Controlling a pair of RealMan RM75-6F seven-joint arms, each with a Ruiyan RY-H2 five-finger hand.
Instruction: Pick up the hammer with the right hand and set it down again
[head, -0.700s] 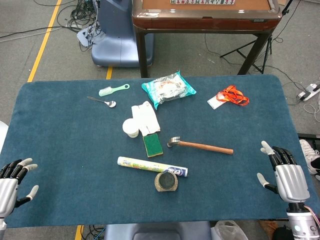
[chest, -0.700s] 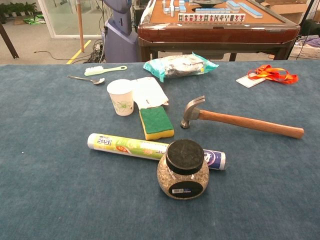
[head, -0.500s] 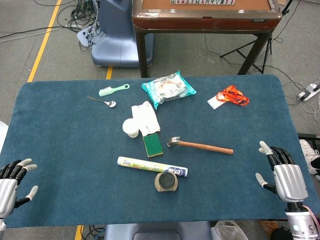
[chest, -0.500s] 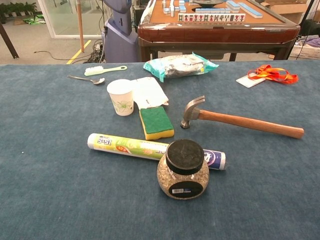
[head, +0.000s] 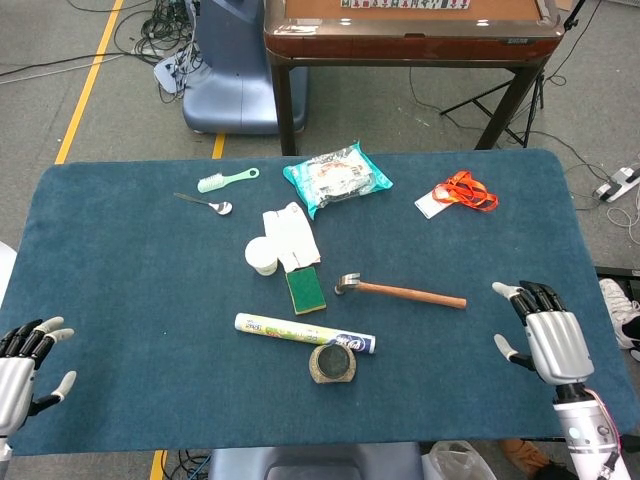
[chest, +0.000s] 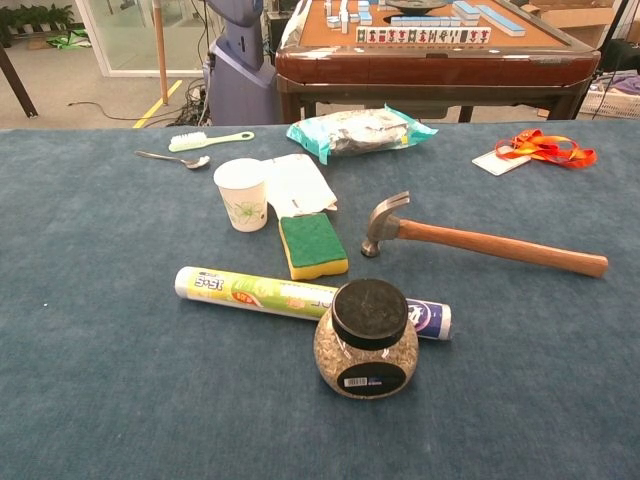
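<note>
The hammer (head: 400, 291) (chest: 480, 241) lies flat on the blue table near the middle, metal head to the left and wooden handle pointing right. My right hand (head: 541, 338) hovers over the table's right front part, a short way right of the handle's end, fingers spread and holding nothing. My left hand (head: 22, 362) sits at the front left corner, fingers apart and empty. Neither hand shows in the chest view.
Left of the hammer head lie a green sponge (head: 306, 289), a paper cup (head: 262, 256) and a white carton (head: 290, 233). A wrap roll (head: 304, 332) and a black-lidded jar (head: 332, 363) sit in front. Snack bag (head: 336, 177), orange lanyard (head: 458, 192), spoon (head: 206, 204) and brush (head: 226, 180) lie further back.
My right hand has moved left and slightly forward over the table, closer to the hammer handle's end. The hammer and the left hand have stayed in place.
</note>
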